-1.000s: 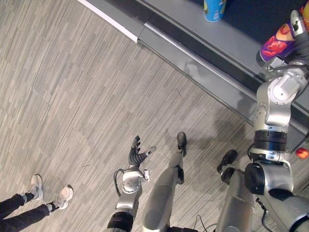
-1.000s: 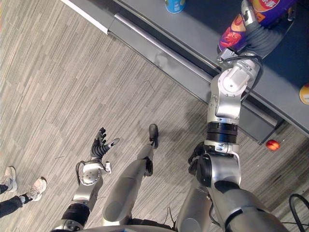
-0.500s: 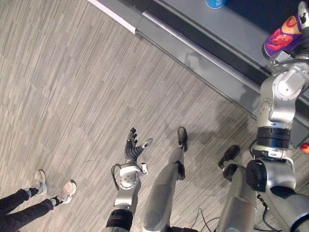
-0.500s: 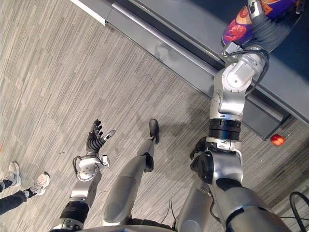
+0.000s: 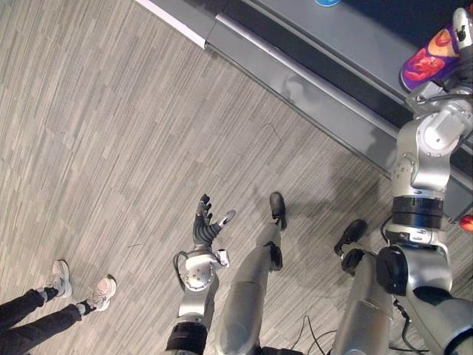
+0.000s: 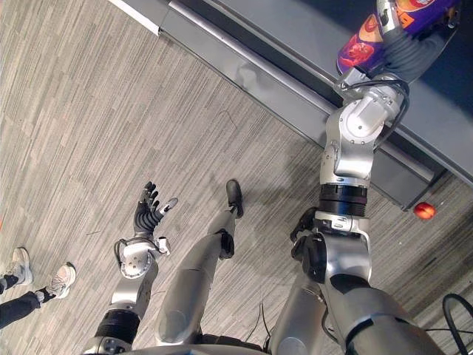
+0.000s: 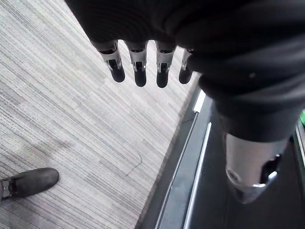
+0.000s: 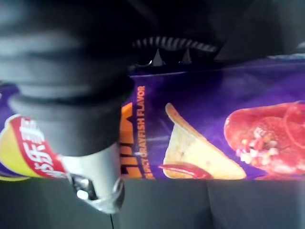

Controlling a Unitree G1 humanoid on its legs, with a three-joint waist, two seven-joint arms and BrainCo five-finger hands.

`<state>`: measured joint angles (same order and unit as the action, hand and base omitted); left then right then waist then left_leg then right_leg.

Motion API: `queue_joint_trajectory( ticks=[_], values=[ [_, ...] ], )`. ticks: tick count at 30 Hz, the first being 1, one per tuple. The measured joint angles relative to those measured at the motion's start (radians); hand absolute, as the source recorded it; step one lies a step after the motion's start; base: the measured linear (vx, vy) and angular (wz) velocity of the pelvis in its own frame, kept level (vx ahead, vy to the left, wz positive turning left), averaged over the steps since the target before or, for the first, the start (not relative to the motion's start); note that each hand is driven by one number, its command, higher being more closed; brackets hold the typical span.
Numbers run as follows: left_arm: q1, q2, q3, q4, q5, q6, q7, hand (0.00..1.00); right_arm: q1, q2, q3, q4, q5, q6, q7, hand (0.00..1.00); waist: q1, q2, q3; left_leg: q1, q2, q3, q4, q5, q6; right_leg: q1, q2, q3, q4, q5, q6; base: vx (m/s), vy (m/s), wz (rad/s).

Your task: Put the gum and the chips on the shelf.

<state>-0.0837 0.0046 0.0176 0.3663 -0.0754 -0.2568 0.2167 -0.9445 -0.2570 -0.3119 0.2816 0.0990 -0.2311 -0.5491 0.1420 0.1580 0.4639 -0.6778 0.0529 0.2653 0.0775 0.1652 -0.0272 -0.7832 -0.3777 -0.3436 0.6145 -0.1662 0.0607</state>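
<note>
A purple chips canister (image 8: 214, 119) is in my right hand (image 8: 66, 95), whose thumb and fingers are curled round it. The hand (image 6: 408, 50) reaches out over the grey shelf (image 5: 347, 44) at the top right, with the canister (image 5: 427, 63) just above the shelf's surface; I cannot tell if it touches. A sliver of a blue canister (image 5: 326, 2) stands on the shelf at the top edge. My left hand (image 5: 205, 229) hangs open over the floor, fingers (image 7: 138, 67) straight, holding nothing.
The shelf's grey front rail (image 6: 251, 70) runs diagonally across the top. A small red ball (image 6: 423, 211) lies on the floor under its right end. A person's legs and shoes (image 5: 55, 296) stand at the lower left on the wood-pattern floor (image 5: 111, 148).
The whole picture has slid, so the camera has moved. My right hand keeps its hold on the chips canister over the shelf. The left hand hangs as before.
</note>
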Motion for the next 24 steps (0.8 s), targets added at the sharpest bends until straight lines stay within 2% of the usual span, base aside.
queue_joint_trajectory(
  ticks=[6,24],
  values=[
    [0.001,0.000,0.000,0.000,0.000,-0.003,-0.005,0.00,0.001,0.000,0.000,0.016,0.036,-0.001,0.014,0.00,0.000,0.000,0.000,0.001,0.002,0.005,0.000,0.001,0.001,0.000,0.000,0.000,0.000,0.000,0.000,0.00,0.000,0.00],
    [0.002,0.000,0.000,0.002,-0.001,-0.003,-0.007,0.00,0.032,0.009,0.010,0.052,0.037,-0.020,0.035,0.00,0.000,-0.006,-0.003,0.008,0.028,0.026,0.012,0.000,0.000,0.005,0.028,0.012,-0.013,0.001,-0.001,0.01,-0.024,-0.04]
  ],
)
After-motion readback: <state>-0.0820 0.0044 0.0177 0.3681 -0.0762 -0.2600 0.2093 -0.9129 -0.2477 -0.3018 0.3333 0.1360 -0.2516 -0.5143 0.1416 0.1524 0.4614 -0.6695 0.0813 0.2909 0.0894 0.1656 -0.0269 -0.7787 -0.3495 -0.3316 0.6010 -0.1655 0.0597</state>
